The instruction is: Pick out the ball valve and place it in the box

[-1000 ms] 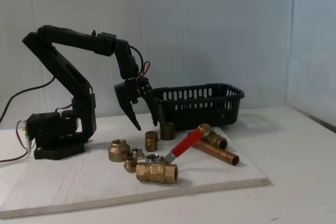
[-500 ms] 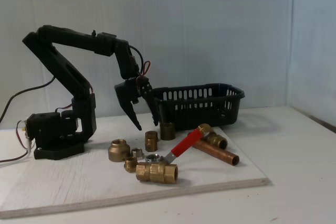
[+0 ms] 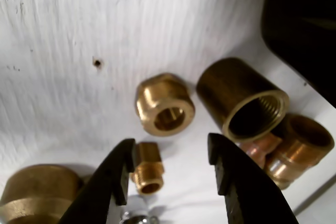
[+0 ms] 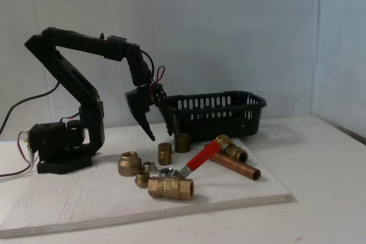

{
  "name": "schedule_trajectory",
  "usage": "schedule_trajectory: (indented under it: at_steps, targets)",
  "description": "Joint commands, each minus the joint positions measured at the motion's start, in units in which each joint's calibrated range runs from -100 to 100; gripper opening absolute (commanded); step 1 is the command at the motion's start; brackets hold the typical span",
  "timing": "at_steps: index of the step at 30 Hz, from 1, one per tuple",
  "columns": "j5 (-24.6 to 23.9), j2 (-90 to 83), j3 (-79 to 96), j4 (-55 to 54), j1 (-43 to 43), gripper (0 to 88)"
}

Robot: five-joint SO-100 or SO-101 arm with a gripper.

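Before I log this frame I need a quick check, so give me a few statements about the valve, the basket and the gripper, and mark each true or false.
1. The ball valve lies on the white board. True.
2. The gripper is shut on the valve. False: its jaws stand open, above the small brass fittings.
3. The black basket stands behind the fittings in the fixed view. True.
4. The valve's lever handle is blue. False: it is red.
5. The copper pipe lies inside the basket. False: it lies on the board.
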Motion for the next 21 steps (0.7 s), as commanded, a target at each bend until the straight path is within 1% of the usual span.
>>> schedule_trajectory:
  at_steps: [1,9,13,21]
  targets:
    - [-0.1,1.6,-1.6,-0.7,-0.3,14.8]
    - [0.2,13.3,-6.5,-3.7,2.1,14.8]
    - [0.2,13.5,-8.4,-3.5,3.5,14.8]
    - [0.2,13.5,-7.8,-3.7,3.1,14.8]
